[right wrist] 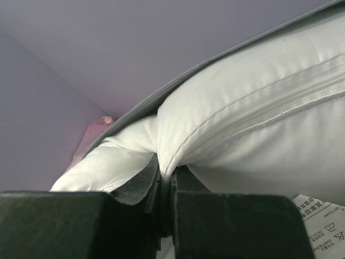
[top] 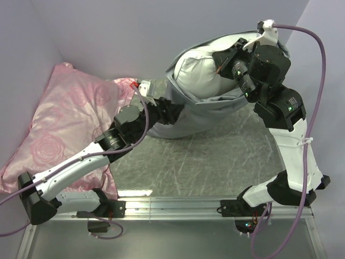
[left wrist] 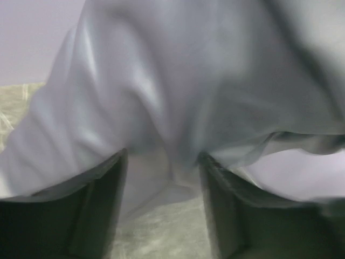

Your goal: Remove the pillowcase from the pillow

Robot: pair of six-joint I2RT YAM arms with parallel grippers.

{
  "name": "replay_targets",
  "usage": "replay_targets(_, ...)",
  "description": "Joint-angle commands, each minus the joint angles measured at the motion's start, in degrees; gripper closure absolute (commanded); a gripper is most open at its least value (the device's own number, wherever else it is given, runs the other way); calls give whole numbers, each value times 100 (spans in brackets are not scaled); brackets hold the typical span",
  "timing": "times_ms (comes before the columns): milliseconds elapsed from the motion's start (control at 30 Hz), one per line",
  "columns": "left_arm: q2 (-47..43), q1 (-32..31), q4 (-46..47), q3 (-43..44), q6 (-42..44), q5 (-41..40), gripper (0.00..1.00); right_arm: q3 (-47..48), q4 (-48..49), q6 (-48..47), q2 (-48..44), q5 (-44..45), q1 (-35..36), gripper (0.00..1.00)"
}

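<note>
Pulling apart looks like your next move: your right gripper, pinched tight on the pillow at its white seam end, holds it raised at the back. Your left gripper is closing on a bunched fold of the pillowcase, lower and nearer you (the long axis runs between them).

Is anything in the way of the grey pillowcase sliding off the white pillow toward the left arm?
Nothing visible does. The right gripper pinches the pillow at its seam. The pillowcase hangs down to the left gripper, and the pink pillow lies off to the left side.
</note>
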Motion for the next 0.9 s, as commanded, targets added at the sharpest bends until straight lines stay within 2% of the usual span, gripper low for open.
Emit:
replay_targets(0,148,-6,389,72,238,-130,43,470,1215,-130,-234,173,-30,100)
replay_targets(67,183,-6,450,-120,115,-218,63,505,1215,-156,-270,182,-30,100)
replay_targets(100,192,-6,451,-182,45,-419,83,522,1224,-165,-270,182,-39,100)
replay_targets(167,253,-6,293,-296,-201,-709,97,610,1215,-182,-279,208,-39,100)
replay_targets(200,297,11,162,-306,-454,-867,100,637,1198,-209,-287,226,-30,100)
replay_targets(300,499,151,-435,-358,-964,-1448,100,777,1198,-270,-296,322,-30,100)
replay_targets(400,771,590,-787,-534,-1728,-1300,100,935,1180,-323,-314,392,-39,100)
replay_targets(533,1228,1039,-990,-605,-2029,-1019,100,1164,1101,-420,-305,472,-39,100)
replay_targets(700,1809,1356,-1166,-122,-1935,-159,100,752,1162,-393,-349,323,-39,100)
replay_targets(800,1582,1330,-1420,352,-1679,176,99,409,1197,-385,-296,209,-39,100)
replay_targets(867,1230,1312,-1658,704,-1582,264,92,242,1189,-376,-182,42,-30,100)
